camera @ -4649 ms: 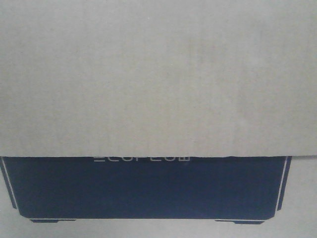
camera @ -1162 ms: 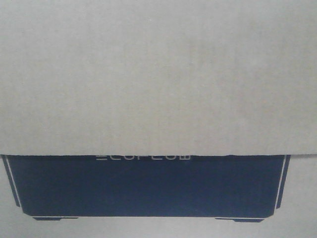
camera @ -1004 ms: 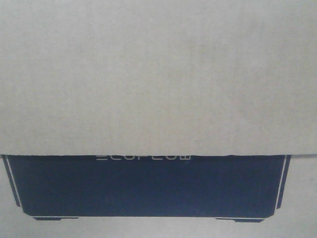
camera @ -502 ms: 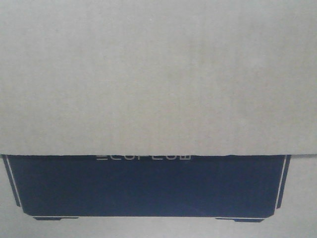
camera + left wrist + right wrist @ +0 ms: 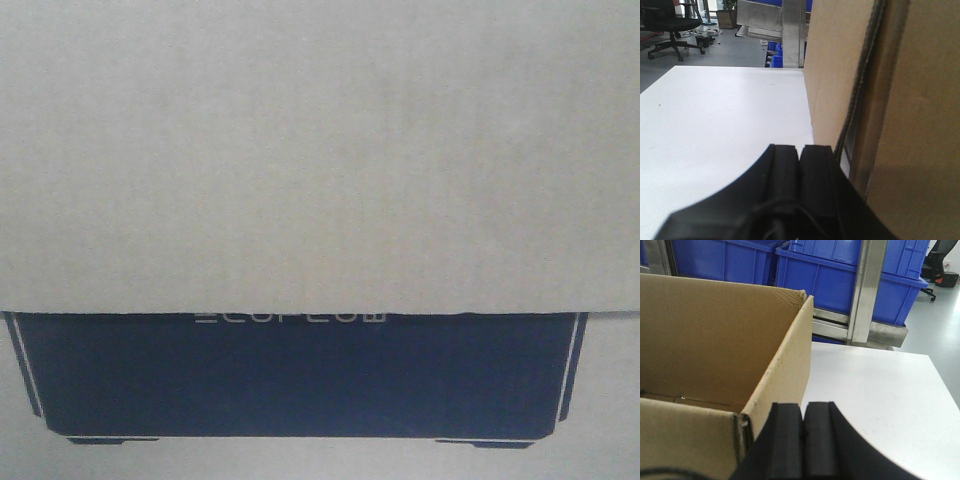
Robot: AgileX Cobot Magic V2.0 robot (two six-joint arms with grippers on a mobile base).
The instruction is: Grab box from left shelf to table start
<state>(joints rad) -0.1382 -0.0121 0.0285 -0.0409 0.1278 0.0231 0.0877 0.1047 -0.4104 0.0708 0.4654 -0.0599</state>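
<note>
The box [image 5: 320, 150] fills the front view with plain brown corrugated card, and a navy-blue panel with faint white lettering sits half under a flap edge. It stands on the white desk [image 5: 715, 115], top open, flaps up. The left gripper [image 5: 799, 155] sits just beside one outer wall, fingers pressed together. The right gripper [image 5: 802, 415] is at the opposite wall [image 5: 785, 370], fingers likewise closed with nothing between them. Blue bins [image 5: 840, 275] and a steel shelf post [image 5: 867, 290] stand beyond the desk.
</note>
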